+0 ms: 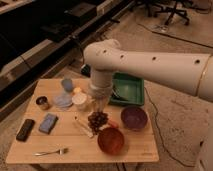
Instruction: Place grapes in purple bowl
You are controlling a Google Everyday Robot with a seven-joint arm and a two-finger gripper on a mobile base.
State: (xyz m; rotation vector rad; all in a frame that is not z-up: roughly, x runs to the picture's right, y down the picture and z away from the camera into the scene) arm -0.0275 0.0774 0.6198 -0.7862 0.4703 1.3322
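The tabletop [75,142] carried the purple bowl [134,118]. An orange bowl [110,140] sat just beside the purple bowl, to its front left. The gripper [99,107] stood left of the purple bowl, clamped on the grapes [97,120], which were near the purple bowl, outside it

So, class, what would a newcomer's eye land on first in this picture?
The big white arm stretching across from the right, its gripper down over the middle of the table, right above the grapes. Then two bowls on the right part of the table: purple bowl right of the grapes, orange bowl in front.
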